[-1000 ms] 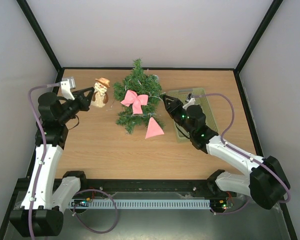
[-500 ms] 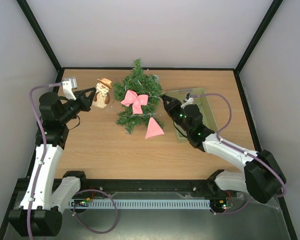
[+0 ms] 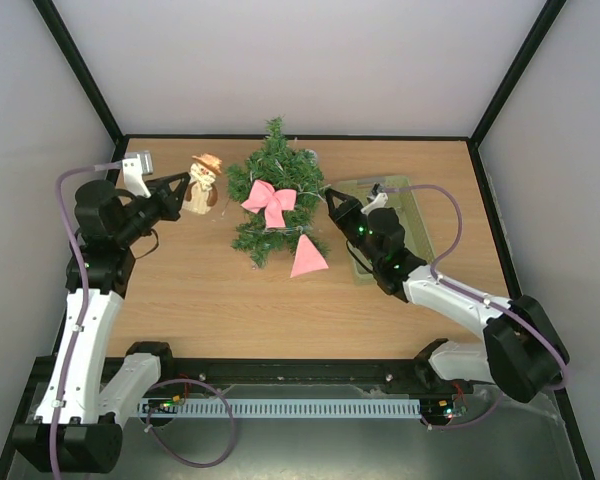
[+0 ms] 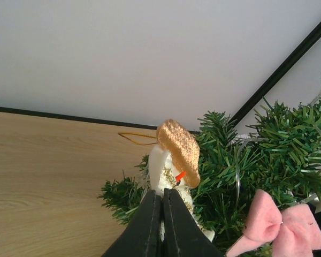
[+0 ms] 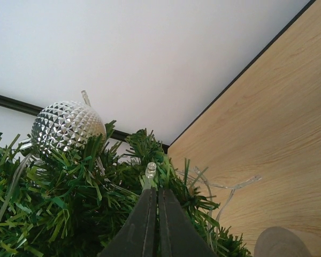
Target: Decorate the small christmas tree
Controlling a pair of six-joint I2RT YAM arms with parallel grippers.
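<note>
The small christmas tree (image 3: 273,190) lies at the middle back of the table, with a pink bow (image 3: 270,203) on it. My left gripper (image 3: 185,185) is shut on a white snowman ornament (image 3: 202,183) with a gold hat, just left of the tree. In the left wrist view the gripper (image 4: 161,194) pinches the snowman (image 4: 166,171) in front of the branches (image 4: 246,155). My right gripper (image 3: 329,196) is at the tree's right edge. There the gripper (image 5: 153,191) is shut on a clear light string bulb (image 5: 150,170) among the needles, below a silver faceted ball (image 5: 67,127).
A pink cone (image 3: 307,258) lies at the tree's near side. A pale green basket (image 3: 405,215) sits to the right, under my right arm. Clear light wire (image 5: 230,187) loops onto the wood beside the tree. Black frame edges and white walls bound the table.
My right gripper has closed on the light string bulb at the tree's right edge and edged slightly toward the tree. The left gripper keeps its hold on the snowman, almost still.
</note>
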